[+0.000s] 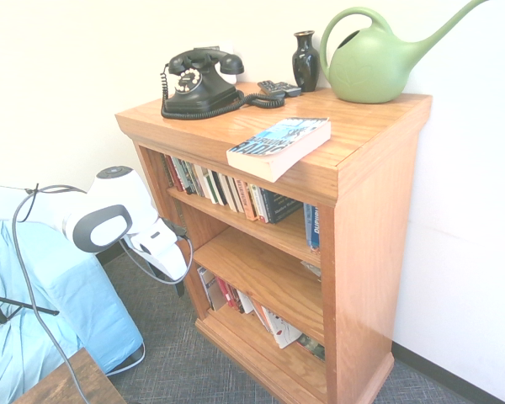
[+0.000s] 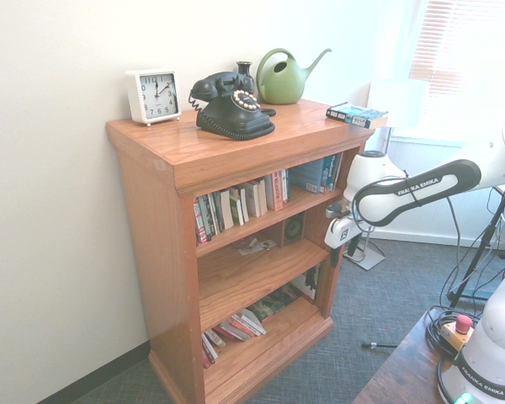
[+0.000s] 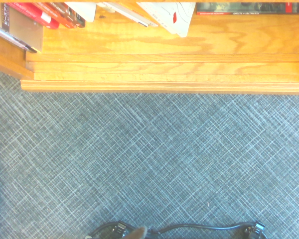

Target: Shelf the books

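The fingers (image 2: 337, 244) hang spread wide and empty, pointing down at the carpet (image 3: 149, 164) in front of the shelf (image 1: 366, 227). The book (image 1: 279, 145) lies flat on the shelf's top, its corner overhanging the front edge, near the telephone (image 1: 200, 84).

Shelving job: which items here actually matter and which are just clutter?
Matters:
- paperback lying flat on the bookcase top, near the front edge
- bookcase, three open tiers
- gripper, low in front of the bookcase, holding nothing

Clutter:
- rotary phone
- watering can
- dark vase
- alarm clock
- row of books already on the top tier
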`<action>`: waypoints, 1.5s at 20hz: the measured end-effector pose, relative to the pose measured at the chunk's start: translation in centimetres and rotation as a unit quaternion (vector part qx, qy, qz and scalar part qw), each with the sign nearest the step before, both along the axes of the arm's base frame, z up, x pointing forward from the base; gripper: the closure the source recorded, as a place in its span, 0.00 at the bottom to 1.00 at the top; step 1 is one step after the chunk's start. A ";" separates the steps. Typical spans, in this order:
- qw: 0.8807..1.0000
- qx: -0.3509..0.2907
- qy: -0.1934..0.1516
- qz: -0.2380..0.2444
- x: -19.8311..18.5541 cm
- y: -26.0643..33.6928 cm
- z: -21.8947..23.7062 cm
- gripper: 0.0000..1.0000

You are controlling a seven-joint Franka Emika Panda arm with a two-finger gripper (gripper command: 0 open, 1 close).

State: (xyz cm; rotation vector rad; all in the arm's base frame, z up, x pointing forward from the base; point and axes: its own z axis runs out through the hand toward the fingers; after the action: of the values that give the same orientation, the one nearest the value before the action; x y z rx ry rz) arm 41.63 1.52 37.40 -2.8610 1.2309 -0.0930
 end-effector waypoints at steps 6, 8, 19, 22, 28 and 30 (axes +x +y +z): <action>1.000 -0.005 0.000 -0.003 0.0 0.3 0.0 0.00; 1.000 -0.005 -0.004 -0.002 -0.1 0.5 0.4 0.00; 0.996 -0.069 -0.047 -0.030 -0.8 -2.2 4.5 0.00; 0.992 -0.102 -0.064 -0.047 -1.1 -4.4 7.4 0.00; 0.978 -0.171 -0.095 -0.076 -1.1 -7.8 14.9 0.00; 0.972 -0.197 -0.098 -0.085 -1.0 -8.7 16.5 0.00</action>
State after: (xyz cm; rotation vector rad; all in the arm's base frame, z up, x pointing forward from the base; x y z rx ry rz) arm 40.59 -7.20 53.92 -2.9499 1.5640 -0.6788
